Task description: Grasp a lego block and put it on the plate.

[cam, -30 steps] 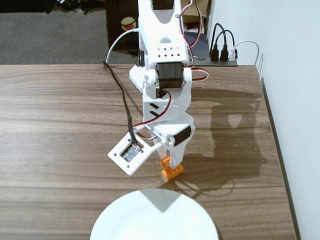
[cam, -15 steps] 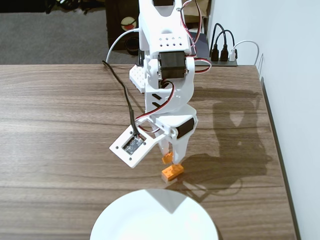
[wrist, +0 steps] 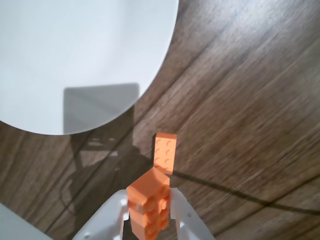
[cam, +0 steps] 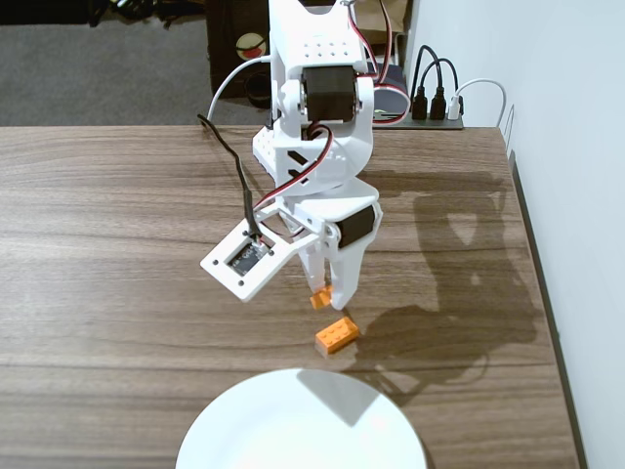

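Observation:
My gripper [wrist: 148, 207] is shut on an orange lego block [wrist: 148, 200], held between the white fingers [wrist: 181, 212] above the wooden table. In the fixed view the gripper [cam: 325, 290] hangs with the held block [cam: 319, 299] lifted off the wood. A second orange lego block [cam: 336, 335] lies flat on the table just below it, also seen in the wrist view as the loose block [wrist: 165, 152] beyond the jaws. The white plate [cam: 264, 430] sits at the near edge of the table; in the wrist view the plate [wrist: 60, 55] fills the upper left.
The table's right edge [cam: 532, 244] runs close to a white wall. A power strip with plugs [cam: 435, 107] sits behind the table at the back. A black cable [cam: 239, 191] hangs from the arm to the wrist camera board [cam: 244, 259].
The gripper has risen from the table with one orange block in it, leaving the other block lying on the wood. The arm has tilted back and up.

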Available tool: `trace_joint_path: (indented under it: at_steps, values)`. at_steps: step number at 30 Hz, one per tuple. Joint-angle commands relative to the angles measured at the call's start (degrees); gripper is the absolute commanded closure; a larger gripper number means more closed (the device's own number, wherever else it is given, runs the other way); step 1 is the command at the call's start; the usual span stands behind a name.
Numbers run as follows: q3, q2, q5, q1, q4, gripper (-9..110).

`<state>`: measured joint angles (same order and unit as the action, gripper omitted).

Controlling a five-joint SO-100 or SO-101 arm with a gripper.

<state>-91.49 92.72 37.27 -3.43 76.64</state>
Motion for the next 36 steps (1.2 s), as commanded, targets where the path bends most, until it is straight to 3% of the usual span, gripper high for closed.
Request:
trace_joint_path:
  at_steps: [1,24,36]
  values:
    - [3.9,2.7,0.3,0.4,0.4,98]
    - [18.4,-13.9,-0.3,3.6,-18.7,99]
    - [19.4,-22.1,-4.2,4.4,-18.7,99]
